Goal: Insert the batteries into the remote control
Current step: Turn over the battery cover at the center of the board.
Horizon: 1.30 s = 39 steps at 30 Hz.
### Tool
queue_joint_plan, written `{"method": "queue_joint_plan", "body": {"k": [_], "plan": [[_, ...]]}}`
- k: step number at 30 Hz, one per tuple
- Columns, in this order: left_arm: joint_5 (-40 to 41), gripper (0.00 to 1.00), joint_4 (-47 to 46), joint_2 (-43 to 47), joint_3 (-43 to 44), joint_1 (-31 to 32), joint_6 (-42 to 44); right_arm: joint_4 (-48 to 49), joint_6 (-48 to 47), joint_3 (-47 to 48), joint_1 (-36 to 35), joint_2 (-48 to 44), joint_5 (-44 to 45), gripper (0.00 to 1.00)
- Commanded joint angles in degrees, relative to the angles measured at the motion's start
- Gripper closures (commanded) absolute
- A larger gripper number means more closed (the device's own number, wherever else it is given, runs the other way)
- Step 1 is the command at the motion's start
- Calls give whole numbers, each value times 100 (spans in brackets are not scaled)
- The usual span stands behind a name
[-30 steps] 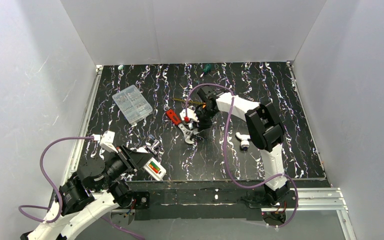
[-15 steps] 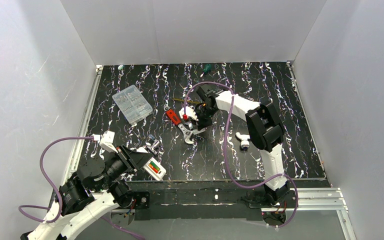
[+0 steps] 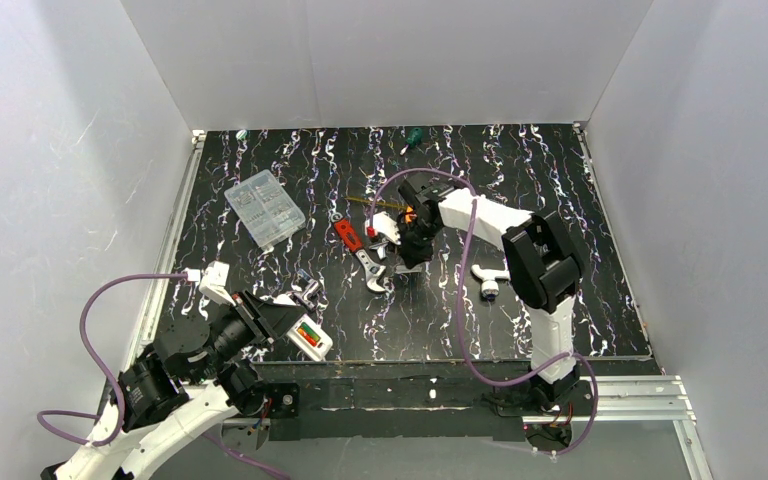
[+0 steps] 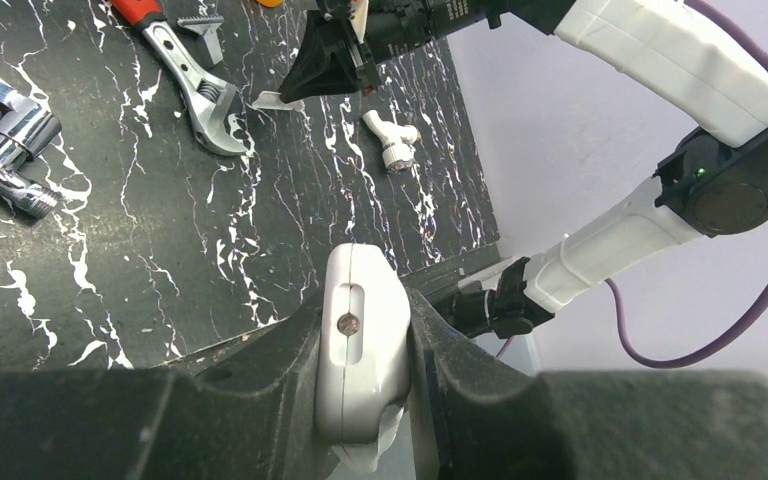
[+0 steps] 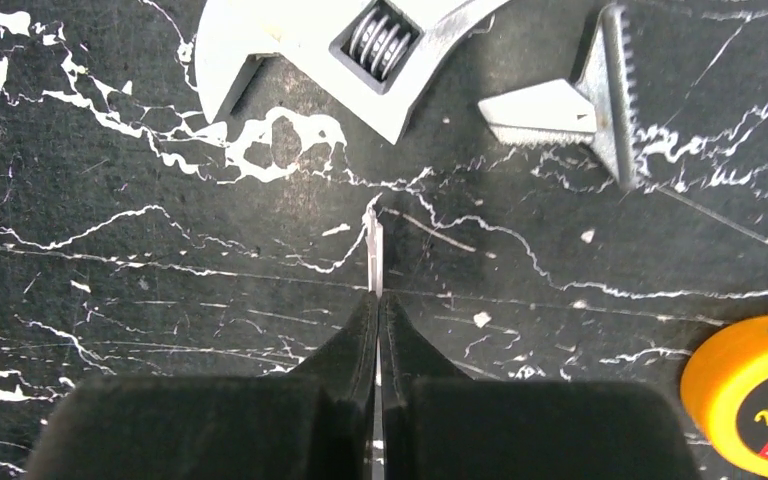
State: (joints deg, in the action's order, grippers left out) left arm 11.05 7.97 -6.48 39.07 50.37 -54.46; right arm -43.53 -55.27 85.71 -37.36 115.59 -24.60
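The black marbled bench [image 3: 560,200] fills the middle of the top view, and both arms are over it. The L arm sits at lower left of that frame. The R arm reaches from lower right to the centre. The clear box [image 3: 265,208] lies upper left of centre, well apart from both arms. The wrench [image 3: 365,262] w/ red handle lies at centre, just beside the right pincer [image 5: 377,318].

The remote control [image 4: 362,375] is in the left pincer [image 4: 364,322], at lower left of the top view, near the front edge of the bench. This pincer is closed on its two long sides and grips it end-on to the wrist cam. In the top view the bay side faces up, and the batteries [image 3: 307,334] show there as a green-yellow-red strip inside the white body. How many there are is too small to tell.

The right pincer is closed almost completely, w/ only a thin white plate [image 5: 375,250] between its fingers, seen edge-on. If the plate's tip touches the bench, one cannot tell. The tape measure [image 5: 755,395] is at lower right of that frame.

Judgement: the loading itself looks approx. done. The plate is prob. the bay cover. If so, what is left is to bring it to the remote control and fit it over the bay.
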Motion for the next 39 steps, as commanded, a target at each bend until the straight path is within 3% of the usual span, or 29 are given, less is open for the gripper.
{"method": "queue_joint_plan", "body": {"k": [1,9,17,23,29,36,39], "plan": [[-6,100,-397,-34,99,-1,-14,5,785,-300,1,-285,421,99],[15,100,-357,5,63,-1,-49,1822,2322,-1605,-129,-1225,1560,99],[29,99,-387,-53,47,-1,-152,3210,3873,-2513,-985,-1611,4139,99],[16,98,-367,-64,65,-1,-153,3385,4505,-2755,-1685,-1307,5920,99],[11,99,-314,-34,94,-1,-155,3251,5117,-2885,-2078,-1195,6132,99],[-2,99,-384,-45,26,-1,-193,2868,5452,-2790,-2531,-1108,5687,67],[-11,99,-384,-42,29,-1,-198,2820,5557,-2788,-2618,-1215,5498,36]]}}
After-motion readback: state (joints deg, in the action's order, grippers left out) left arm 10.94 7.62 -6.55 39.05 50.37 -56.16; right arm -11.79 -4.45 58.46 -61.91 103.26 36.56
